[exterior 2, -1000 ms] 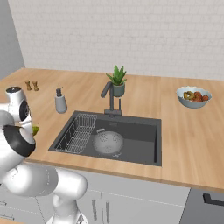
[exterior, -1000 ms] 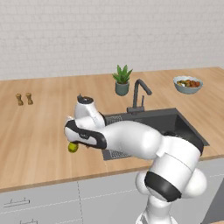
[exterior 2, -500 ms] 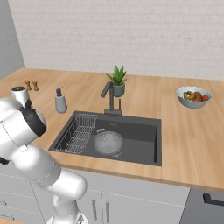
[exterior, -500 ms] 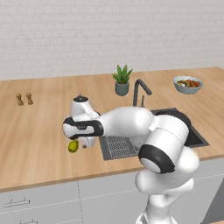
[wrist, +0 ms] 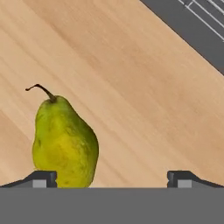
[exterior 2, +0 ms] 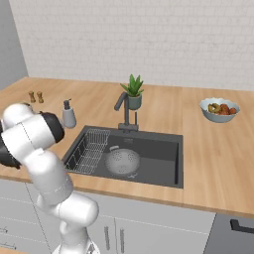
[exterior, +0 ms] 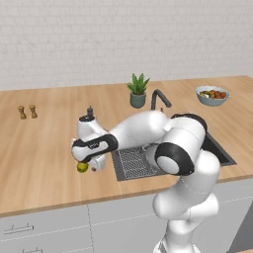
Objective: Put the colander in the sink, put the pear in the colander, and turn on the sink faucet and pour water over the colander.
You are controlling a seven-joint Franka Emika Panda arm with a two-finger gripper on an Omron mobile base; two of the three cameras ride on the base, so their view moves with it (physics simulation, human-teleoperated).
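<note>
The long wooden counter (exterior: 44,148) runs the width of the kitchen in front of the white brick wall. Set into it is the sink (exterior 2: 154,149), a dark rectangular basin with a wire rack (exterior 2: 92,149) in its left half. The colander (exterior 2: 121,161) sits on the basin floor, just right of the rack. The sink faucet (exterior 2: 124,106) stands at the far edge of the basin, with a potted plant (exterior 2: 132,92) behind it. Far right on the counter is a bowl of mixed fruit (exterior 2: 220,109); a soap dispenser (exterior 2: 68,115) stands left of the sink, and two small shakers (exterior: 27,111) stand far left.

The arm reaches out to the left of the sink, over bare counter near the front edge. The gripper (wrist: 111,177) is spread wide, its two tips well apart. The pear (wrist: 64,142) is by the left tip, stem up. From the hand view I cannot tell whether that tip touches it; the other tip is clear of it. In the left base view the pear (exterior: 82,167) shows just under the hand.
</note>
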